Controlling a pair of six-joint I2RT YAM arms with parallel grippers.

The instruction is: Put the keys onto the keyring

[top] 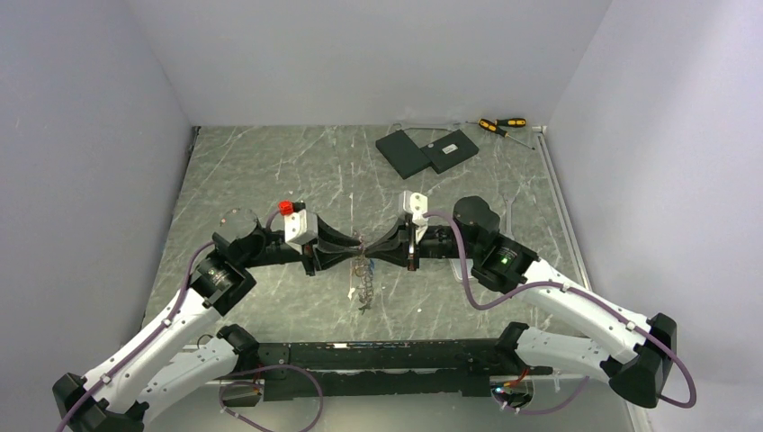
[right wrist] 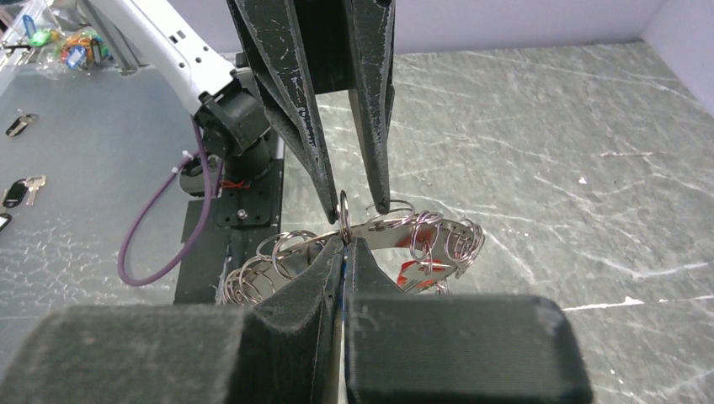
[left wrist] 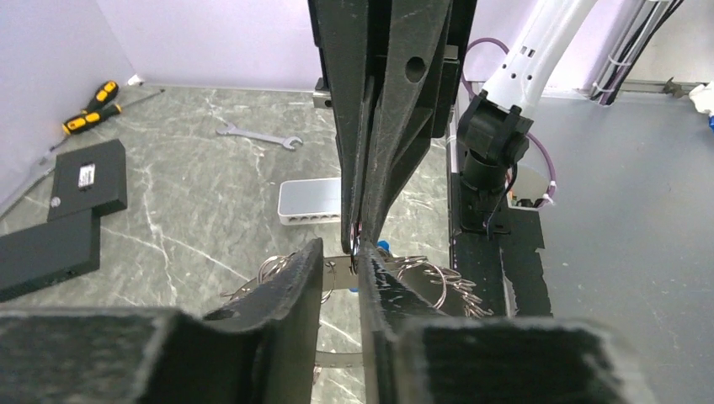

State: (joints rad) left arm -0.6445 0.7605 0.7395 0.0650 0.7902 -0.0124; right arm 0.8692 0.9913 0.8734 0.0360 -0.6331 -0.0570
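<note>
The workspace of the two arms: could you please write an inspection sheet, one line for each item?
Surface: marbled grey table, no spill seen.
Job's things: keyring held up between both grippers, many small rings on it; loose keys lie on the grey ledge off the table.
Clutter: two screwdrivers and two dark slabs at the far edge; a wrench; a pale slab.
Grippers: right gripper shut on the keyring; left gripper open, tips at the keyring.
Cables: purple cables loop along both arms, clear of the keyring.
Surroundings: plain pale walls on three sides.
</note>
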